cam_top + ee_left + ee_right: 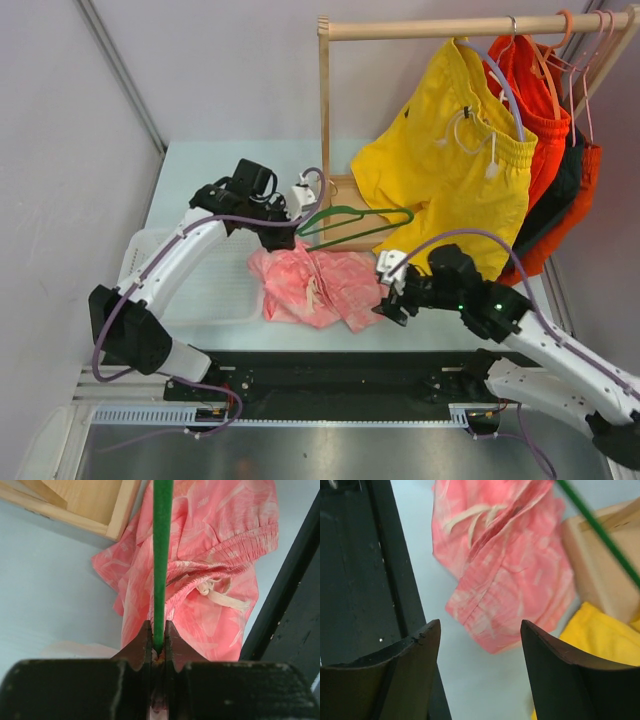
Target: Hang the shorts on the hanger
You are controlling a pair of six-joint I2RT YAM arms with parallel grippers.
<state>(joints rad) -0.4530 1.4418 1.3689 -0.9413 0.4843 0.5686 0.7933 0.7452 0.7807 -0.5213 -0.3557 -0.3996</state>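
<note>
The pink mottled shorts [318,285] hang crumpled from my left gripper over the pale table; their waistband and cream drawstring show in the left wrist view [210,565], and they fill the top of the right wrist view [510,565]. The green hanger [352,226] hangs level above them, its hook end toward the left arm. My left gripper [290,225] is shut on the hanger's green wire [162,555], which runs straight up from between the fingers [141,647]. My right gripper [390,292] hovers open just right of the shorts, nothing between its fingers [427,645].
A wooden rack [324,120] stands at the back with yellow shorts [450,160] on a lavender hanger and orange-red shorts [545,120] on pink-orange hangers. Its wooden base [85,505] lies behind the pink shorts. A white tray [205,290] sits at the left.
</note>
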